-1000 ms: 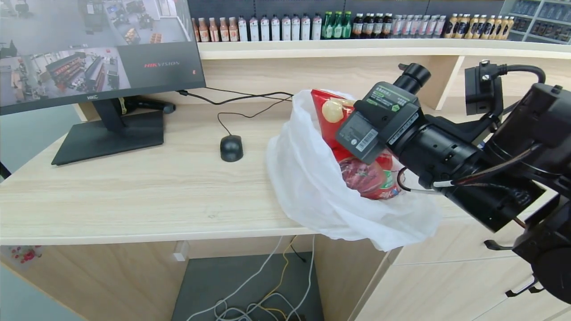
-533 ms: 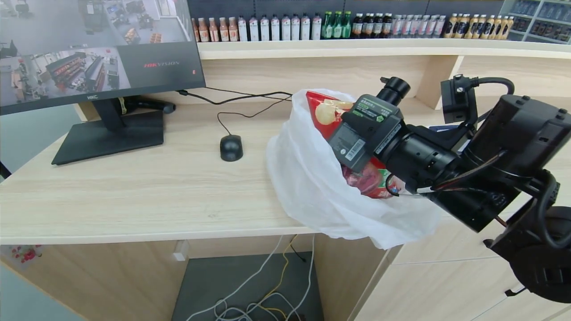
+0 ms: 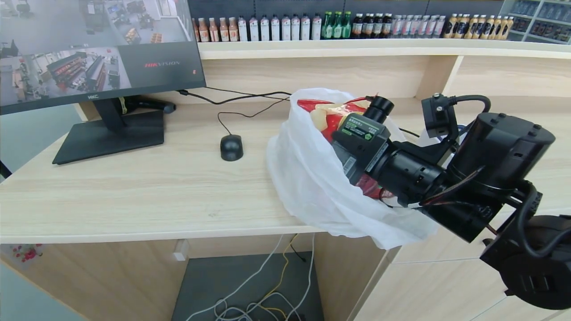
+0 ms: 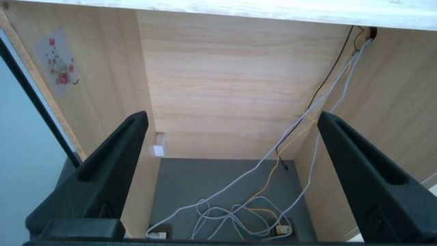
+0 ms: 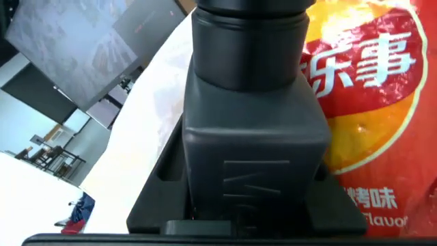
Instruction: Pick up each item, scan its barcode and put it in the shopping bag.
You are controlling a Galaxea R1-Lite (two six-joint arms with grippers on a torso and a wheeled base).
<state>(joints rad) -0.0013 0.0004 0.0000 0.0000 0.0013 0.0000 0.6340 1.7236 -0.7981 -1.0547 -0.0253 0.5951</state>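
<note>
**Bottle Held at the Mouth of the Shopping Bag**

A pale wooden bench (image 3: 134,191) runs before a shelf lined with drinks (image 3: 312,26). The right claw (image 3: 366,154) is clamped on a dark bottle (image 3: 360,133), a square grey body with a green label and a round black cap. It holds the bottle tilted at the open mouth of the white shopping bag (image 3: 308,187), whose rim covers the bottle's lower edge. Just beyond this claw, a red crisp packet (image 3: 328,115) stands inside the bag, close against the bottle; the right wrist view shows the bottle (image 5: 252,137) with the packet (image 5: 372,89) right behind it. The bag sits at the bench's front edge, its plastic sagging over the lip below the claw. Well to this claw's left lie a black mouse (image 3: 231,147) and, farther left, a monitor (image 3: 89,49) on its stand. The left claw (image 4: 232,123) hangs below the bench top with its fingers (image 4: 116,171) spread wide and nothing between them; past it, loose cables (image 4: 259,198) trail to the floor, and a flower sticker (image 4: 58,58) marks a side panel.
</note>
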